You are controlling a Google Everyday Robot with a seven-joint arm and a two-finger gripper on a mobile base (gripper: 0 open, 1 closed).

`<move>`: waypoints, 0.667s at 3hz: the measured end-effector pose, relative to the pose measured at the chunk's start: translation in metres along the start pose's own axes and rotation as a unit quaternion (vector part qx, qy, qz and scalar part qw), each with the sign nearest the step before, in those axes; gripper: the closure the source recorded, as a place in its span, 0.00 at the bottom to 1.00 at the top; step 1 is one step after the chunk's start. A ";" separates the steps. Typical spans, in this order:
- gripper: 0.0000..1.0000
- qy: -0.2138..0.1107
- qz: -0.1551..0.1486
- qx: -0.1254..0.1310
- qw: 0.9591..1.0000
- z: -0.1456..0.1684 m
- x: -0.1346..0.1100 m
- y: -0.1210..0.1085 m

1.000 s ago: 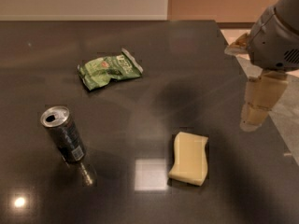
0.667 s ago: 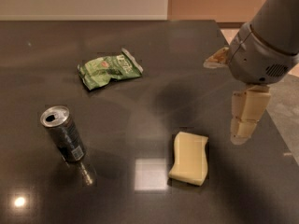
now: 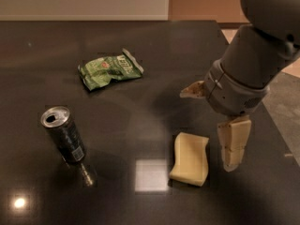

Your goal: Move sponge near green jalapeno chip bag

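Note:
The pale yellow sponge [image 3: 190, 158] lies flat on the dark table [image 3: 140, 116], front right of centre. The green jalapeno chip bag [image 3: 108, 69] lies wrinkled at the back left of centre, well apart from the sponge. My gripper [image 3: 206, 129] hangs from the grey arm at the right, just above and to the right of the sponge. It is open: one tan finger [image 3: 233, 144] stands right beside the sponge's right edge, the other [image 3: 192, 90] points left behind the sponge. It holds nothing.
A dark metal drink can [image 3: 63, 135] stands upright at the front left. The table's right edge [image 3: 276, 125] runs just behind the arm, with floor beyond. A wall runs along the back.
The arm has moved left and down, from the table's right edge to just beside the sponge. The sponge, bag and can have not moved.

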State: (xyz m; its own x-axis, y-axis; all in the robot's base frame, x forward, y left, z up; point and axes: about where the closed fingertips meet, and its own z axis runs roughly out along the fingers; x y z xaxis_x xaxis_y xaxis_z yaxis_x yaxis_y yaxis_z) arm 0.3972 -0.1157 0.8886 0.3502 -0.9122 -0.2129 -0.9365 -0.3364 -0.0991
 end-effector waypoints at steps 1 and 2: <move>0.00 0.000 -0.029 -0.023 0.999 0.030 0.006 0.012; 0.00 -0.002 -0.036 -0.036 0.999 0.044 0.008 0.018</move>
State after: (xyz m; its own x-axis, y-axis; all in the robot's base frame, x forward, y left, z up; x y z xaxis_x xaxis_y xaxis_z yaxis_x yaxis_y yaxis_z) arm 0.3843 -0.1187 0.8427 0.4175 -0.8839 -0.2107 -0.9073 -0.4181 -0.0437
